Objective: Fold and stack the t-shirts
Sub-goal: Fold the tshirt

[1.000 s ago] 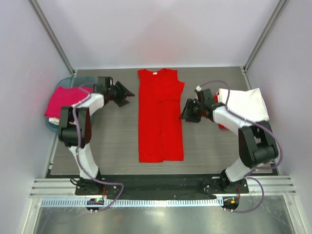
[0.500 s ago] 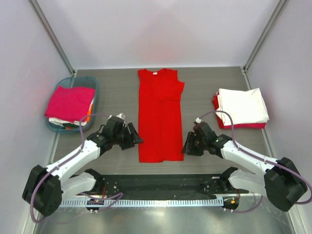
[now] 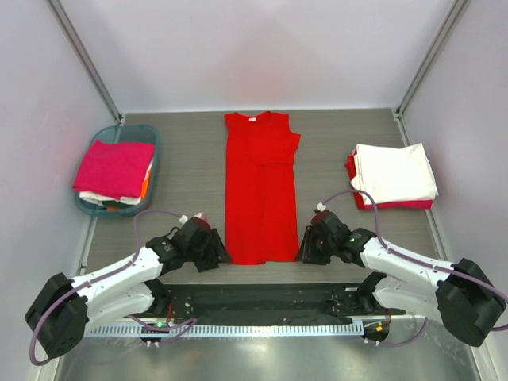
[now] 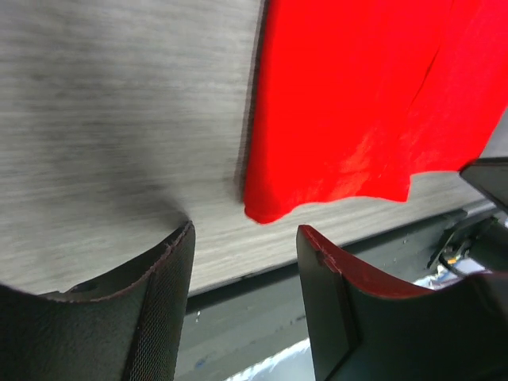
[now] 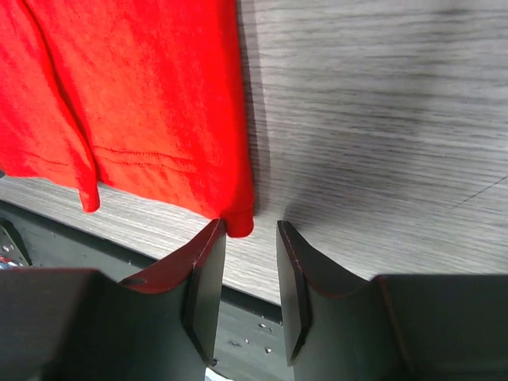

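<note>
**Both grippers set at the lower corners of the red t-shirt**

In the top view, the red t-shirt (image 3: 260,190) is laid flat in the middle of the grey table (image 3: 182,159). It is folded lengthwise into a long strip, with the collar at the upper end and the hem at the lower end of the frame.

The left gripper (image 3: 219,254) is lowered to the table at the lower left corner of the hem. In the left wrist view its jaws are seen spread wide. The cloth corner lies just ahead of the gap, and bare table is seen between the fingers (image 4: 163,294). Nothing is held.

The right gripper (image 3: 304,252) is placed at the lower right corner of the hem. In the right wrist view its jaws are parted only narrowly. The hem corner sits at the mouth of the gap, close against one finger (image 5: 208,270). A strip of table is seen between the cloth and the other finger, so the cloth is not pinched.

At the left of the top view, a magenta t-shirt (image 3: 115,167) is piled in the teal basket (image 3: 131,129). At the right, a folded white t-shirt (image 3: 394,171) is stacked on a red folded cloth (image 3: 353,198), well apart from both grippers.
</note>
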Robot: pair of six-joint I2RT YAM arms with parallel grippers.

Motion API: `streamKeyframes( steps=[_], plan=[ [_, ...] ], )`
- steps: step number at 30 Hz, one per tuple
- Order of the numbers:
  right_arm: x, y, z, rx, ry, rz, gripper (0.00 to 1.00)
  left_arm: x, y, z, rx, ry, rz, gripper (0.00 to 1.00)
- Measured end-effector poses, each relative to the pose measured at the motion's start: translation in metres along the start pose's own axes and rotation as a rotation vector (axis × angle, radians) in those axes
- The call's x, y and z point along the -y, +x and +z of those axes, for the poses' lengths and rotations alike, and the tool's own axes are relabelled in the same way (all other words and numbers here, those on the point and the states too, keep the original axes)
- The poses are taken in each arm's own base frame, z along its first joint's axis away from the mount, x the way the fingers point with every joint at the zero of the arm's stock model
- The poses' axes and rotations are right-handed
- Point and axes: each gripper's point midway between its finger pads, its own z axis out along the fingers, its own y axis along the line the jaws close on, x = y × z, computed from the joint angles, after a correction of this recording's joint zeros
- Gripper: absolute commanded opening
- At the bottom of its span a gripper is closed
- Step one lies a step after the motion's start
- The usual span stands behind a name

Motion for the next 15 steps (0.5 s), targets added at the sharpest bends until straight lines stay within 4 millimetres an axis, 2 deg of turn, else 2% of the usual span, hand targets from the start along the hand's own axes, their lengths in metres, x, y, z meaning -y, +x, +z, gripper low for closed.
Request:
streamKeyframes(
  steps=[4, 10, 12, 15],
  plan=[
    [-0.001, -0.002, 0.001, 0.007, -0.001, -0.002, 0.42, 0.001, -0.005, 0.001, 0.027, -0.001, -0.008, 0.55],
    [-0.009, -0.011, 0.001, 0.022, 0.0, -0.011, 0.43, 0.004, -0.008, 0.005, 0.037, 0.011, -0.018, 0.49],
    [-0.014, -0.017, 0.0, 0.036, -0.004, -0.016, 0.42, 0.006, -0.008, 0.007, 0.037, 0.014, -0.019, 0.46],
    [-0.017, -0.022, 0.001, 0.045, 0.007, -0.022, 0.35, 0.007, -0.009, 0.01, 0.036, 0.018, -0.02, 0.41]
  ],
)
